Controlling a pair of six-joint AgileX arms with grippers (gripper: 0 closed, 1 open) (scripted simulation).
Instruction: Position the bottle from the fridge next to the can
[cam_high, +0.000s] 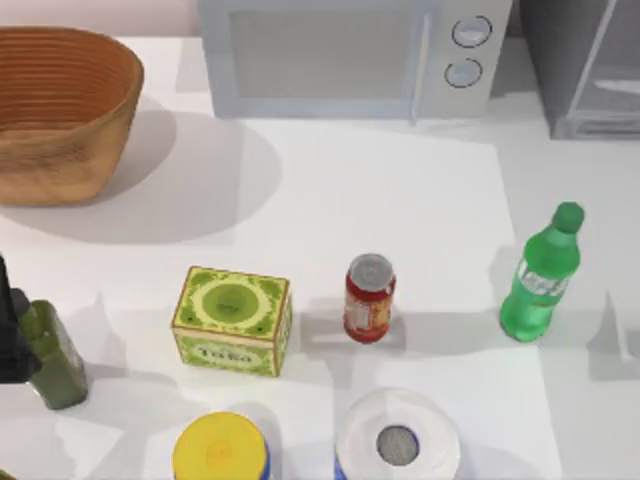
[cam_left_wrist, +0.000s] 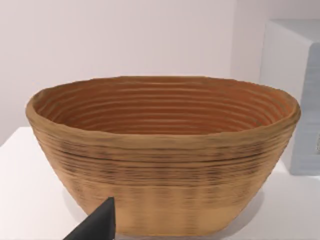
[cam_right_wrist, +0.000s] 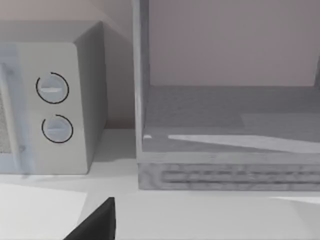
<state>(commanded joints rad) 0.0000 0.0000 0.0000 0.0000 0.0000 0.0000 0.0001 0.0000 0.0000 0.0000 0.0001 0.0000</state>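
Bright green translucent plastic soda bottle (cam_high: 538, 280) w/ green cap & pale label band stood upright on the white table (cam_high: 400, 190), right side of top view, well out of the grey box-shaped fridge (cam_high: 585, 65) at the top right corner. Small red drink can (cam_high: 369, 298) w/ silver top stood upright near table centre. Bottle and can were apart, bare table between them; whether that counts as "next to" is a judgement call, prob. acceptable but loose.

Fridge interior in the right wrist view looked open and bare. White microwave (cam_high: 345, 55) w/ two round knobs sat left of the fridge.

Left gripper (cam_left_wrist: 95, 225): one dark finger tip visible in the left wrist view, facing the woven brown basket (cam_left_wrist: 165, 160); can't tell if wide or narrow. Right gripper (cam_right_wrist: 97, 222): dark tip in the right wrist view, facing fridge and microwave; can't tell either. Neither held anything visible.

Step judged: placement done or near done, arms look parked. If a tighter fit is wanted, next move calls for the right arm to re-grasp bottle mid-body and shift it left toward can w/o tipping either.

Clutter: green square tea tin (cam_high: 232, 320), dark olive square bottle (cam_high: 52, 355), yellow-lidded jar (cam_high: 221, 448), wide white-lidded container (cam_high: 397, 440).
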